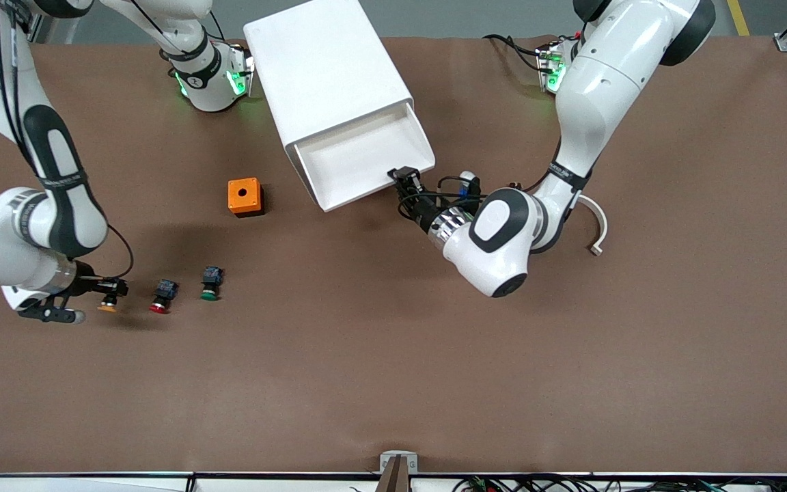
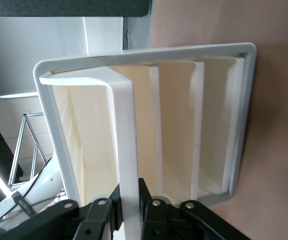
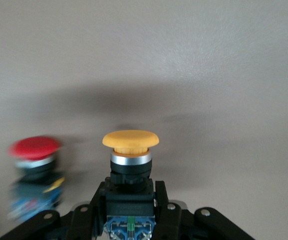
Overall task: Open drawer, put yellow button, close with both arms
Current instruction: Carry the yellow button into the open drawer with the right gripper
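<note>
Right gripper: fingers clamped on the black body of the yellow button, at the right arm's end of the table; whether the button is lifted or resting on the table is hard to tell.
Yellow button: cap points toward the front camera; the button stands first in a row of 3, beside the red button.
Green button: next along from the red one, toward the table's middle.
Left gripper: fingers closed on the front lip of the drawer.
Drawer: pulled out of the top of the white cabinet, 3 lower drawers shut.
Orange box: on the table beside the cabinet, farther from the front camera than the buttons.
</note>
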You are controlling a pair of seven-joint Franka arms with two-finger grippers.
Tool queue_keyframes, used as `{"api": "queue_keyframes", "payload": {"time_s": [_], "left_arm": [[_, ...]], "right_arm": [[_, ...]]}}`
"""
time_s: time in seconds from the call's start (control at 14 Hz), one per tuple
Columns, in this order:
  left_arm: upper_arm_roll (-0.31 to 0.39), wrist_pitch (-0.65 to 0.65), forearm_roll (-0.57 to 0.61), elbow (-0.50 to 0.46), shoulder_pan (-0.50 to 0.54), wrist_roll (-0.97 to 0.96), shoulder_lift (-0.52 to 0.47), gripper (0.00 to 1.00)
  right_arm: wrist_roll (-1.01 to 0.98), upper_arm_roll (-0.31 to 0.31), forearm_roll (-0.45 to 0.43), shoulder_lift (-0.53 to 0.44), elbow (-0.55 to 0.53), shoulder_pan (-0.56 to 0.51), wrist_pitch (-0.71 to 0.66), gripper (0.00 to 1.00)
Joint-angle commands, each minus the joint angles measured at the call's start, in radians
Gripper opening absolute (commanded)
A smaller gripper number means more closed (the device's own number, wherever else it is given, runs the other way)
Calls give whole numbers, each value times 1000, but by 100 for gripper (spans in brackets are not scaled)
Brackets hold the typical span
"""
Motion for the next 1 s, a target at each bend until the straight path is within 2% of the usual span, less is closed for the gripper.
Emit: {"api": "queue_keyframes", "payload": {"time_s": [0.0, 0.07, 0.14, 0.29, 0.5, 0.71, 0.93], "left_arm": [[18, 97, -2, 19, 0, 77, 12, 52], [18, 103, 0, 24, 1, 77, 11, 75], [18, 105, 0, 31, 3, 77, 11, 86], [18, 105, 1, 41, 17, 83, 8, 100], [55, 103, 12, 65, 40, 167, 0, 100], [159, 87, 21, 91, 41, 279, -9, 100], [248, 86, 67, 114, 44, 417, -18, 100]], "right_arm": [[171, 8, 19, -123, 124, 47, -301, 0], [237, 9, 23, -149, 178, 67, -392, 0], [309, 9, 40, -183, 201, 94, -444, 0], [491, 9, 65, -249, 204, 175, -507, 0], [879, 9, 66, -307, 204, 365, -528, 0], [1171, 9, 82, -307, 224, 513, -502, 0], [1513, 8, 83, -308, 198, 668, -430, 0]]}}
